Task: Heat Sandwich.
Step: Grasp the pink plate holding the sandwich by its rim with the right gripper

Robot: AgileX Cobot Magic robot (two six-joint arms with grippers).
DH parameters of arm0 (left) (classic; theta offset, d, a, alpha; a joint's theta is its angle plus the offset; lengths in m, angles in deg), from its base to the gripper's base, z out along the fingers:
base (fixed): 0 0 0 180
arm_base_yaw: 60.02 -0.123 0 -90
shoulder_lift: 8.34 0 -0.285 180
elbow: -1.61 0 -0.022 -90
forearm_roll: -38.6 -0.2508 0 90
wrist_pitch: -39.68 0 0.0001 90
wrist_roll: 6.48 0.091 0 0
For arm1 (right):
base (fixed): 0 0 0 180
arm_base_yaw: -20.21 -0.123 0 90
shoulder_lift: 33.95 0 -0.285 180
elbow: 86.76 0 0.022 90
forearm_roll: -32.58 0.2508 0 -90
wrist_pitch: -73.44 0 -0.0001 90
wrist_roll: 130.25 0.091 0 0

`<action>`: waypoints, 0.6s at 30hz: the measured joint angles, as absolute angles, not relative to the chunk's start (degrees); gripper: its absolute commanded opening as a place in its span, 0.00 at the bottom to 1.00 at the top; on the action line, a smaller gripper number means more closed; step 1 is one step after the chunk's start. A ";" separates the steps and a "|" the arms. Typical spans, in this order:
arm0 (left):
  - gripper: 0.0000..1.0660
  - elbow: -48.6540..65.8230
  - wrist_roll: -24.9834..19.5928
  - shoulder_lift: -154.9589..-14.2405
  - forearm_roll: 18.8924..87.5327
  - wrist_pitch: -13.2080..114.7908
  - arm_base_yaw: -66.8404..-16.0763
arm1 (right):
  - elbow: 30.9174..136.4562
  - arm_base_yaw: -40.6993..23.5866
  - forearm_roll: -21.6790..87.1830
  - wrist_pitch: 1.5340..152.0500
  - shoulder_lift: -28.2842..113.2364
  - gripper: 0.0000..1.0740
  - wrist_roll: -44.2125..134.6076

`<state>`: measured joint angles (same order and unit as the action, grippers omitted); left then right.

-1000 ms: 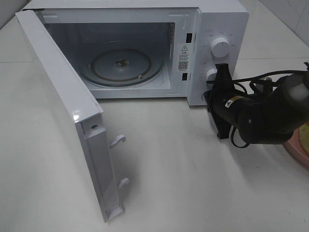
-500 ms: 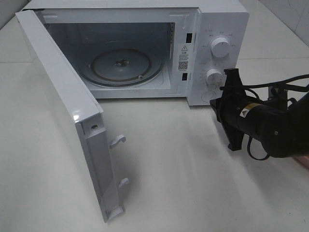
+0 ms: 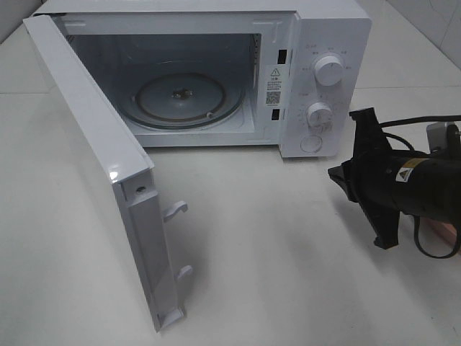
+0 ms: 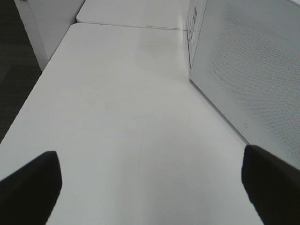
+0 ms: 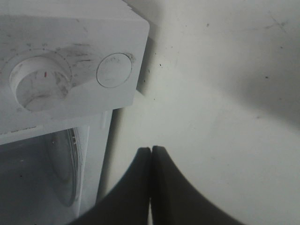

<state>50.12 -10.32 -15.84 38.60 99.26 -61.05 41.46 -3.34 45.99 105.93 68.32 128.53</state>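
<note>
Door (image 3: 94, 158) of the microwave (image 3: 328, 32) stands wide so the bare turntable (image 3: 180, 97) can take the sandwich, which I cannot see in any view; my right gripper (image 5: 151, 152) is pinched shut, empty, near the control knobs (image 3: 319, 112), my left gripper (image 4: 150, 187) spread wide over the table (image 3: 274, 281).

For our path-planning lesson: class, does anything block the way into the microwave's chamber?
Nothing visible does. The door stands wide open, the turntable is bare, and the shut right tool is right of the microwave, clear of the opening. No sandwich is in view.
</note>
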 measured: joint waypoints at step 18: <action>0.92 50.12 -10.32 -15.84 38.60 99.26 -61.05 | 42.32 -3.34 45.99 80.77 54.05 0.08 100.75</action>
